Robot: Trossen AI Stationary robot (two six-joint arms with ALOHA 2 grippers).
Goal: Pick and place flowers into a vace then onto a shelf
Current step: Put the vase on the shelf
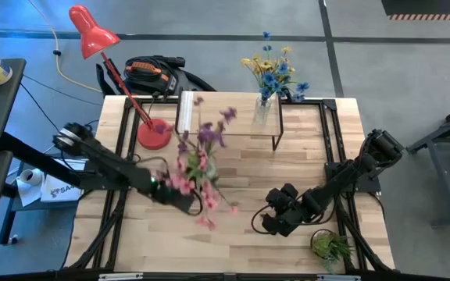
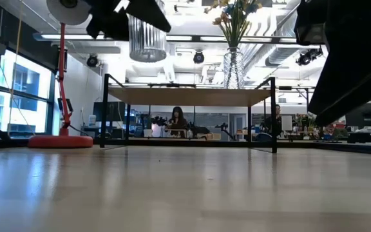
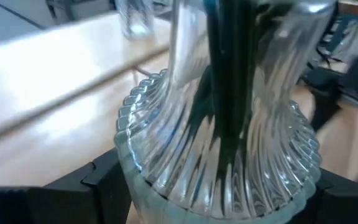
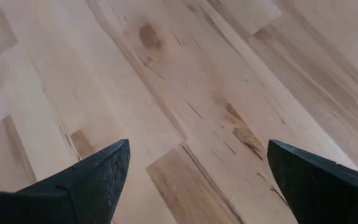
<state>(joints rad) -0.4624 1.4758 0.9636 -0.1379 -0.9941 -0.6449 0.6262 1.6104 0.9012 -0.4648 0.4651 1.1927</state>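
My left gripper (image 1: 184, 199) is shut on a ribbed clear glass vase (image 3: 222, 124) holding the pink and purple flowers (image 1: 201, 160). Their green stems (image 3: 229, 74) show through the glass. In the low view the vase (image 2: 148, 35) hangs well above the tabletop, in line with the shelf's left end. A second glass vase (image 1: 262, 108) with the blue and yellow flowers (image 1: 276, 70) stands on the shelf's plank (image 1: 233, 125) near its right end. My right gripper (image 1: 276, 221) hovers open over bare tabletop at the near right; in its wrist view the gripper (image 4: 197, 168) holds nothing. My left gripper pinches the vase by its wide flared lower body (image 3: 135, 168), one finger (image 3: 98, 183) on each side. It comes level from the table's left. The vase is lifted clear of the table and stands about upright, with the flowers rising above the fingers.
A red desk lamp has its round base (image 1: 153, 133) on the table's far left, beside the shelf's left leg. A small green potted plant (image 1: 332, 247) sits at the near right corner by my right arm. The middle of the tabletop (image 1: 241, 179) is bare wood.
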